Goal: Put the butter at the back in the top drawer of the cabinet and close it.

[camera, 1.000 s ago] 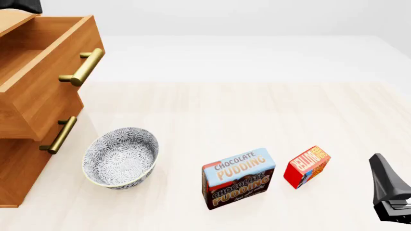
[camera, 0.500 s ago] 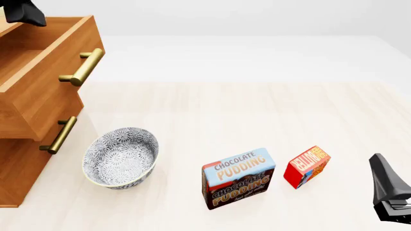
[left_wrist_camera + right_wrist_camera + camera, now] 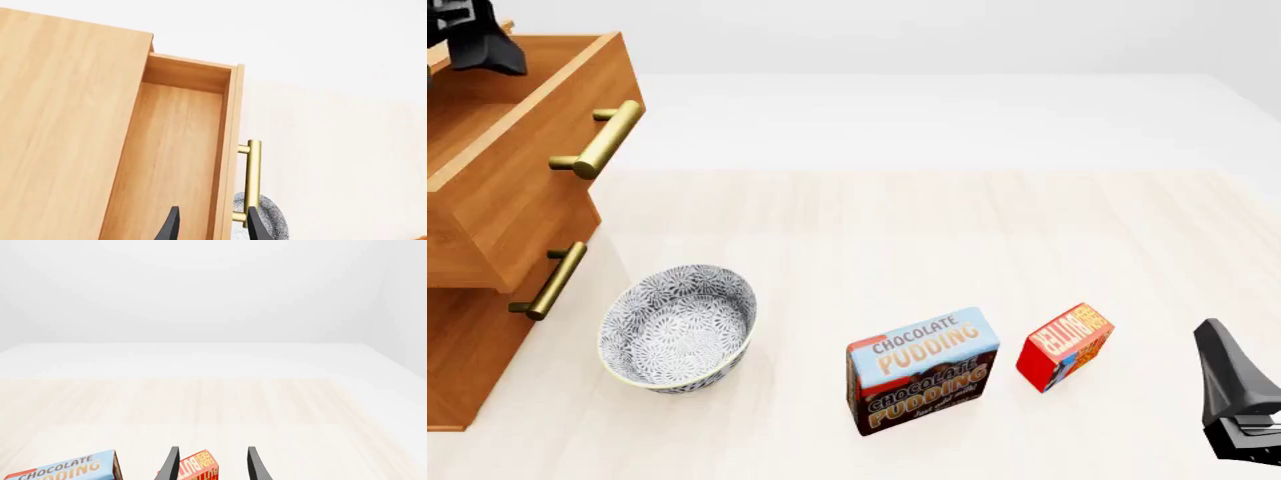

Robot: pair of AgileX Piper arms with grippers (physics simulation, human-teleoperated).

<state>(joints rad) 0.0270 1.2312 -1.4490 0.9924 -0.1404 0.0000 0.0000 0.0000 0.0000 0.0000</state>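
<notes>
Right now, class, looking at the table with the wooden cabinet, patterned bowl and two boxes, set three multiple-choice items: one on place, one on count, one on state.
1. Where is the small red butter box?
A. in the bowl
B. on the table beside the brown-and-blue pudding box
C. in the drawer

2. How many brass bar handles show in the front view?
A. two
B. four
C. none

3. The top drawer of the warm brown wooden cabinet is
A. shut
B. removed
C. pulled open

Answers: 1 B, it stands on the tabletop right of the pudding box. 2 A, one on the open drawer, one below. 3 C, its inside shows.
</notes>
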